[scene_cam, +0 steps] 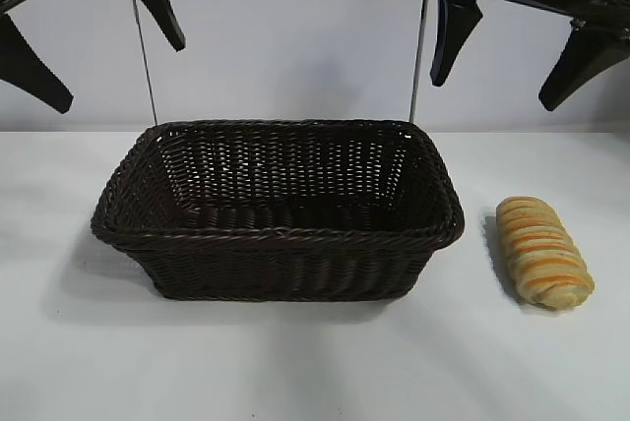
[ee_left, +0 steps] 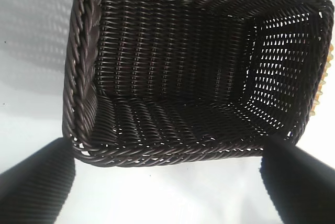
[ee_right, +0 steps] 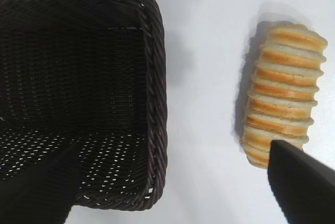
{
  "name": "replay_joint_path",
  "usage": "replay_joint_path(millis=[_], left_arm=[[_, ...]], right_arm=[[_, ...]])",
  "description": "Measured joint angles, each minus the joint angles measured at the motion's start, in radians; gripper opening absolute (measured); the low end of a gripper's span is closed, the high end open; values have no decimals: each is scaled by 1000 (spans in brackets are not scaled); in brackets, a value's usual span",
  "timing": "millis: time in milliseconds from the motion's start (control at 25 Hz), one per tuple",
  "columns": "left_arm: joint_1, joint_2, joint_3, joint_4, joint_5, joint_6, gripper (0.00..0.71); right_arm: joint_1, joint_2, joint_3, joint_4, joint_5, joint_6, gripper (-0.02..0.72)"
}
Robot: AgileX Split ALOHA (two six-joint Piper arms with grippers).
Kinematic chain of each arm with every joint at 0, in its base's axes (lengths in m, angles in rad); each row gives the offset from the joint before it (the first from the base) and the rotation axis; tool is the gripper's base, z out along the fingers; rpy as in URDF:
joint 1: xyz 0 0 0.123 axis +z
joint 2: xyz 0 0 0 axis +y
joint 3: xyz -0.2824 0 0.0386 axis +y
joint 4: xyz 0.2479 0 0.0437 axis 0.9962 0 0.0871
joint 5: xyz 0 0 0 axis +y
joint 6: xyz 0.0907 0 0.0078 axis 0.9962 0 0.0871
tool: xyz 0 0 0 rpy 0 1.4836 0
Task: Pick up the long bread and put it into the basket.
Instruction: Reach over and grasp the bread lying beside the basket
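Both hands hang wide open and empty — right hand (scene_cam: 502,52) must drop onto the long bread (scene_cam: 544,251) beside the basket (scene_cam: 279,243); left hand (scene_cam: 98,42) idles above.

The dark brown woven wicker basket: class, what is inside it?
Nothing: the dark brown woven wicker basket shows only its bare woven floor. The near wall hides a strip of that floor in the exterior view; both wrist views show it empty.

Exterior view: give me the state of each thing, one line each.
long bread: lying on the table right of the basket, untouched.
basket: upright, nothing inside.
left hand: open, raised above the basket's left end, holding nothing.
right hand: open, raised above the bread, holding nothing.
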Motion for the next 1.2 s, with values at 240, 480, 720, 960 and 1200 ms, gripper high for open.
replay_joint_path(millis=[240, 480, 720, 960, 1200], left_arm=[[0, 0, 0, 0, 2, 1, 694], [0, 0, 0, 0, 2, 1, 694], [0, 0, 0, 0, 2, 1, 694], [0, 0, 0, 0, 2, 1, 694], [0, 0, 0, 0, 2, 1, 694]], right_arm=[[-2, 0, 0, -101, 0, 12, 695], [-63, 0, 0, -175, 3, 27, 695], [-165, 0, 40, -190, -18, 11, 695], [-170, 0, 249, -177, -231, 1, 695], [-170, 0, 415, -142, -449, 1, 668]])
